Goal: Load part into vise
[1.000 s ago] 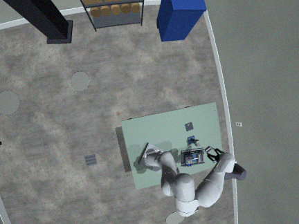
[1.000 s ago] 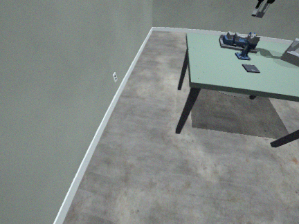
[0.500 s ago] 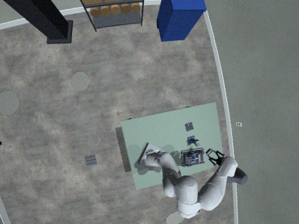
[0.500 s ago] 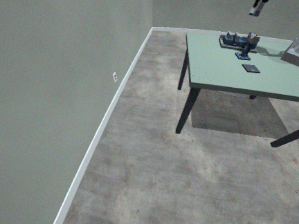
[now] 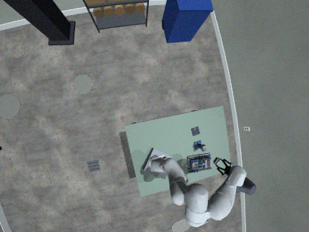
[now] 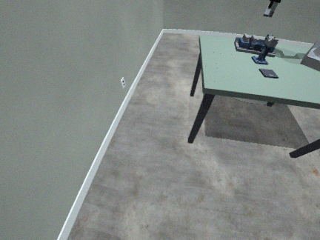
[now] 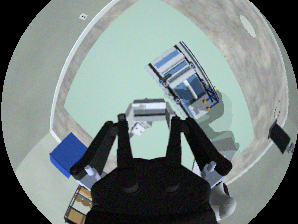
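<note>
Block (image 5: 217, 161) (image 6: 271, 12) (image 7: 149, 109) clenched in the fingers (image 5: 228, 164) (image 6: 274, 3), vise (image 5: 199, 163) (image 6: 250, 45) (image 7: 184, 79) and blue-based stand (image 5: 197, 145) (image 6: 261, 58) (image 7: 140, 128) near each other below.

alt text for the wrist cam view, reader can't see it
A black two-finger gripper holds a grey metal block between its fingertips, above a pale green table. Beyond the block, towards the upper right, sits a blue and grey vise, slanted in the view. A blue cabinet stands at lower left.
</note>
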### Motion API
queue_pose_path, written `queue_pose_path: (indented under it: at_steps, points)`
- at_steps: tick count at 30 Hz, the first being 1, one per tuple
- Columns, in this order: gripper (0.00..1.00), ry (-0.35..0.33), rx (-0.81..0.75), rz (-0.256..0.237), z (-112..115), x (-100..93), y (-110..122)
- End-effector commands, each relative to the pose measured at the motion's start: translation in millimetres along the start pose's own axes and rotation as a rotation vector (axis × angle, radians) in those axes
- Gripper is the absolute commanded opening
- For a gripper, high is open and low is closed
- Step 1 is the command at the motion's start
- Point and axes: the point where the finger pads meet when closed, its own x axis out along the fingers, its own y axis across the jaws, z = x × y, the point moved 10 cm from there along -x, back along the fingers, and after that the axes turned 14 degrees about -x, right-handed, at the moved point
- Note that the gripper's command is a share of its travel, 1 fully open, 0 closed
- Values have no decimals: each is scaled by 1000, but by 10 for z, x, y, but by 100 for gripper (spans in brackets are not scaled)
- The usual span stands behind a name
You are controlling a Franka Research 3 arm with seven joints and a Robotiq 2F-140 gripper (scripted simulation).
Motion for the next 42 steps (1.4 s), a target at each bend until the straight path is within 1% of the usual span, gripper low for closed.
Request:
queue_pose_path:
  at_steps: [1, 5, 7, 12, 17, 22, 24, 36, 42]
  points:
    - [0, -3, -165, -5, -81, -4, 74]
    - [0, -4, -226, 3, -154, 16, 181]
    - [0, -4, -226, 3, -154, 16, 181]
    - [0, -8, -318, 19, -262, 49, 352]
    - [0, -11, -372, 30, -322, 69, 455]
    - [0, -17, -449, 49, -406, 96, 608]
    - [0, -17, -449, 49, -406, 96, 608]
    - [0, -32, -580, 88, -537, 132, 875]
    - [0, -35, -606, 96, -562, 137, 928]
